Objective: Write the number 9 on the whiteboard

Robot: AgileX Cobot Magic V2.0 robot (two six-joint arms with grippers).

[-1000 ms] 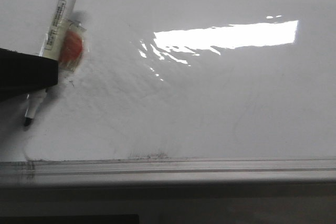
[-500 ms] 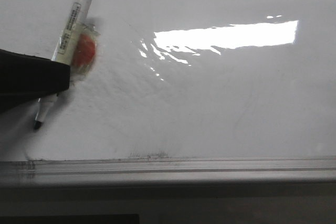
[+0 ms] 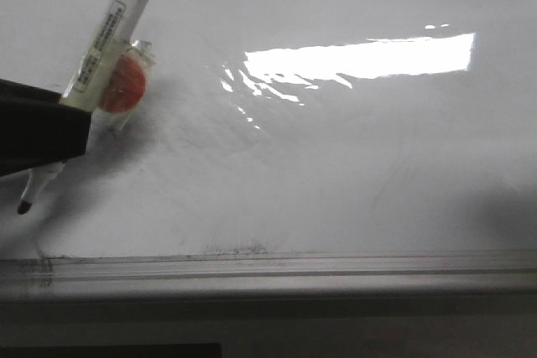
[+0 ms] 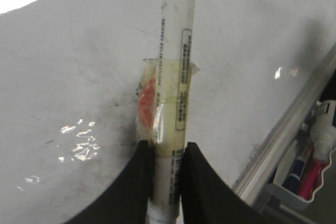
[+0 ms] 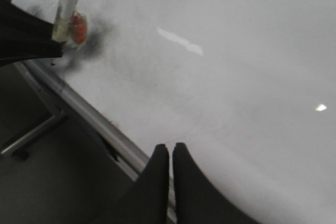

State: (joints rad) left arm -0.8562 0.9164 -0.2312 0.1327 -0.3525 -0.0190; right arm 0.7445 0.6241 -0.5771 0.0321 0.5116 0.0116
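The whiteboard is filling the front view, its grey rail running along the near edge; no drawn digit is showing on it; the left gripper is clamping a white marker at the board's left, tip pointing down toward the surface; the right gripper is hovering with fingers pressed together, holding nothing.

White whiteboard with grey smudges — white marker, black cap, orange patch taped on.
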